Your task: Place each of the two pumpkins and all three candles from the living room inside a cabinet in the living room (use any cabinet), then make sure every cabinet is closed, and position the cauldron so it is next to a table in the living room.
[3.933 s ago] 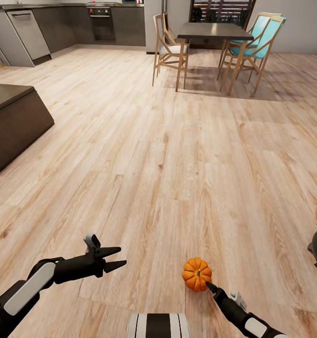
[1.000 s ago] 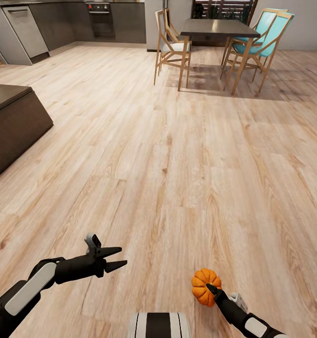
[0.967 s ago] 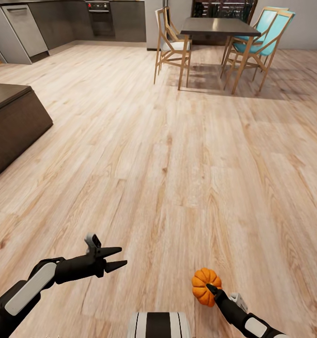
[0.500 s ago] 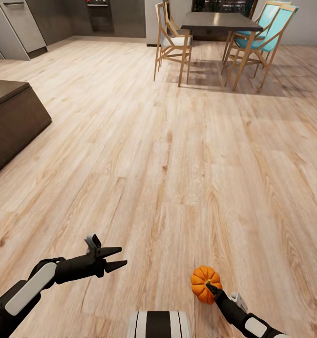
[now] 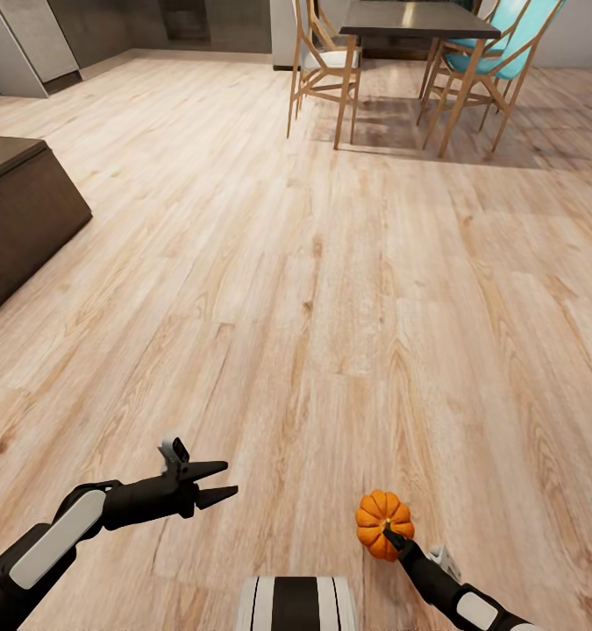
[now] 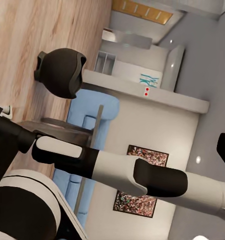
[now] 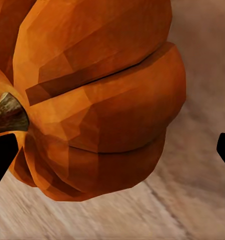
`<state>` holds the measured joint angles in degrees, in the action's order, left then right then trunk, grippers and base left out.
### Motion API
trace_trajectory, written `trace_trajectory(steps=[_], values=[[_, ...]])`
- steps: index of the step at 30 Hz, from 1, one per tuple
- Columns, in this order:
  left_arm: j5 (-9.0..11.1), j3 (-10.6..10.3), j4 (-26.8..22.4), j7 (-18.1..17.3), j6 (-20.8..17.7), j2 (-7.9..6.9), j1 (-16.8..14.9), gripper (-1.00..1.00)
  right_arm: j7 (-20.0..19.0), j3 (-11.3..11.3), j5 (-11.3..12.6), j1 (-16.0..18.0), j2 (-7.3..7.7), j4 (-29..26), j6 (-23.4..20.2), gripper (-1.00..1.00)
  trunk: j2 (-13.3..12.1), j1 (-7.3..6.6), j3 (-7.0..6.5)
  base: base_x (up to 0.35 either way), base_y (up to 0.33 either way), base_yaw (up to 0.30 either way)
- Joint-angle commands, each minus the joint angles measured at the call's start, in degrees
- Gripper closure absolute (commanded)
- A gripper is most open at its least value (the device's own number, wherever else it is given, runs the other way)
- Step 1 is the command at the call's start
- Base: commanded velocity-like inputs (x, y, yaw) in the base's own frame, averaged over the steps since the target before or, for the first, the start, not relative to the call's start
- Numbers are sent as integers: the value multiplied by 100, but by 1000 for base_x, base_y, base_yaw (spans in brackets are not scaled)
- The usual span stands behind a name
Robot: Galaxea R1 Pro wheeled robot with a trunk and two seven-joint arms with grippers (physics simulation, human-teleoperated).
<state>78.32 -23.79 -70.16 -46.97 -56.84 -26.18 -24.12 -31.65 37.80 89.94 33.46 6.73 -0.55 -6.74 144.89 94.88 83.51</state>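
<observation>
From the head view, the right gripper [image 5: 388, 531] is open over a pumpkin [image 5: 383, 522] on the wooden floor [image 5: 331, 289], while the left gripper [image 5: 225, 482] hangs beside it with fingers spread wide and nothing between them; the dark cabinet [image 5: 19, 210] sits at far left. The left wrist view catches the black cauldron [image 6: 60, 72] standing on the floor. The right wrist view has the pumpkin close up between its fingertips [image 7: 2, 155].

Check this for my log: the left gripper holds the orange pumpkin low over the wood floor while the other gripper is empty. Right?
Not quite: neither gripper holds the pumpkin; the right one is open over it, as the head view shows. The left gripper is empty too, open over the wood floor.
</observation>
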Motion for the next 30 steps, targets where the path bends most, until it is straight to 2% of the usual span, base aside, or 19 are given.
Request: trace_trajectory(steps=[1, 30], values=[[16, -13, 3, -14, -20, -5, -5, -100, 45, -38, 77, 3, 3, 20, -29, -100, 1, 0, 4, 0, 0, 0], [16, -26, 3, -8, -20, -2, -5, -100, 45, -39, 82, 3, -5, 20, -29, -100, 1, 0, 4, 40, 5, 0]])
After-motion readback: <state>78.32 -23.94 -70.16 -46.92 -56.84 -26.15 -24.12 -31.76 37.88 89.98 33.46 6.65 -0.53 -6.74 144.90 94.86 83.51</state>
